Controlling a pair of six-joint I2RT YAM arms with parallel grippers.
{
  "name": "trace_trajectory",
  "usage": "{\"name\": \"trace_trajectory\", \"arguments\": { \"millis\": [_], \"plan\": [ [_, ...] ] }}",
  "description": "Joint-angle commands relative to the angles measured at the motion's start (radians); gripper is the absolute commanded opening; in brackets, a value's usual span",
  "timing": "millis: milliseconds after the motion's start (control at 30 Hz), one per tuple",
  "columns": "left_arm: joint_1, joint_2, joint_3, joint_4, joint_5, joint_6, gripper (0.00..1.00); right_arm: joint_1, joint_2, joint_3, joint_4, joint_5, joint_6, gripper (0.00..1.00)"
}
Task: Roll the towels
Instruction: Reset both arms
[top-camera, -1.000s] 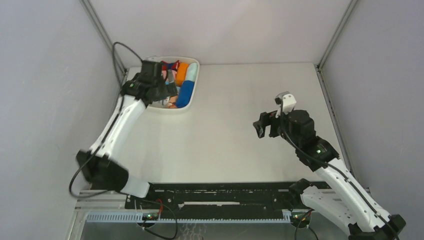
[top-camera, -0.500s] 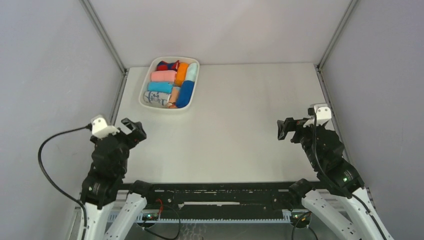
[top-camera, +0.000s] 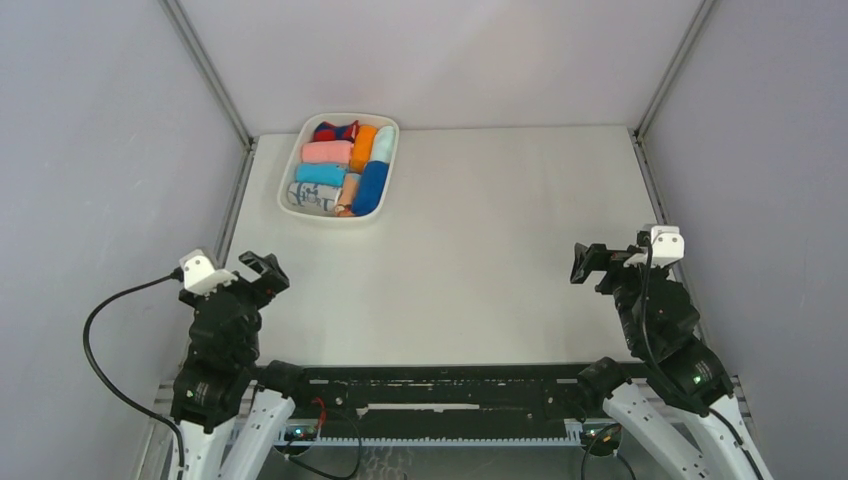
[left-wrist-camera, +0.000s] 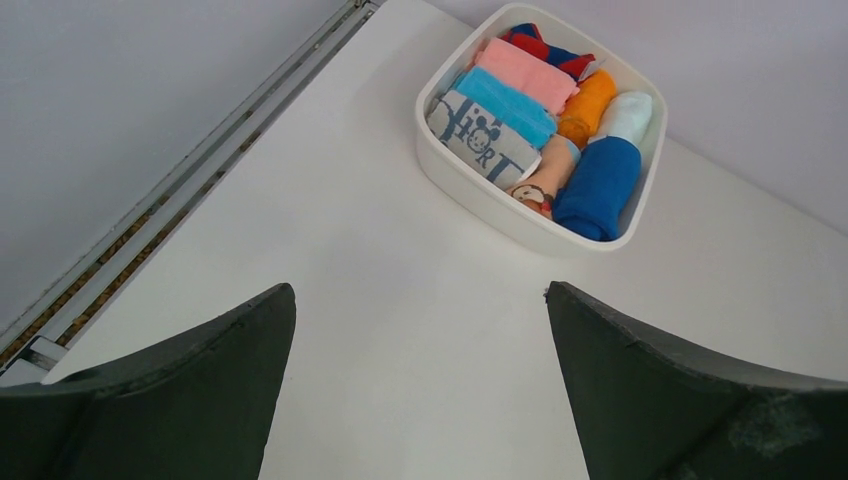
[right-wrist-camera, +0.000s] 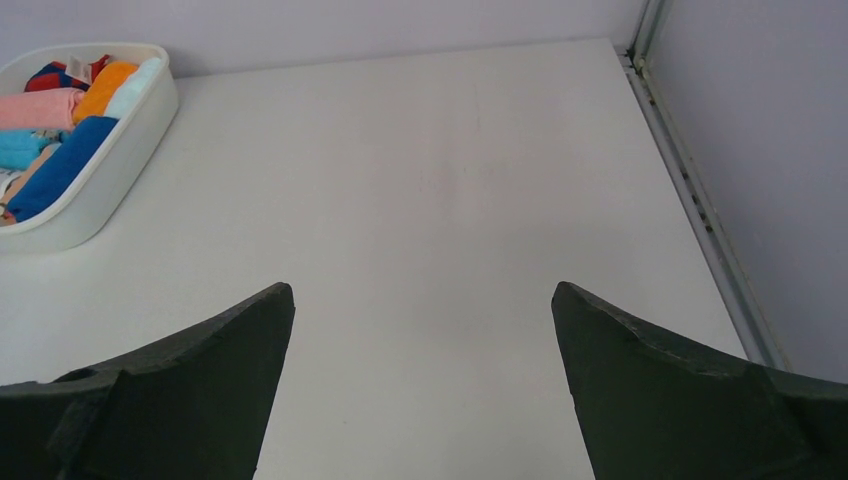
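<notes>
both towels lie rolled in the white tub (top-camera: 333, 219) at the far left of the table (top-camera: 480, 240). the royal-blue towel (top-camera: 370, 188) runs along the tub's right wall at its near end. the small peach towel (top-camera: 348, 189) lies just beside it on the left, touching it, with the white printed roll (top-camera: 308, 196) on its other side. farther back in the tub sit a light-blue roll (top-camera: 320, 174), a pink roll (top-camera: 327, 152), an orange roll (top-camera: 363, 142), a mint roll (top-camera: 384, 148) and a red-and-navy cloth (top-camera: 335, 130). the left gripper (top-camera: 264, 272) hangs over the near left part of the table, well apart from the tub, its fingers spread wide with nothing between them. the right gripper (top-camera: 590, 262) hangs over the near right part, its fingers likewise wide and holding nothing.
</notes>
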Motion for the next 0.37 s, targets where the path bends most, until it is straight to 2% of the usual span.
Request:
{"name": "trace_trajectory", "arguments": {
  "millis": [0,333],
  "plan": [
    [0.024,0.037,0.006,0.034,-0.009,0.020,1.00,-0.004,-0.013,-0.004,0.042,0.040,-0.017,1.00],
    [0.038,0.041,0.011,0.029,0.021,0.018,1.00,-0.004,-0.008,-0.002,0.042,0.047,-0.016,1.00]
  ]
}}
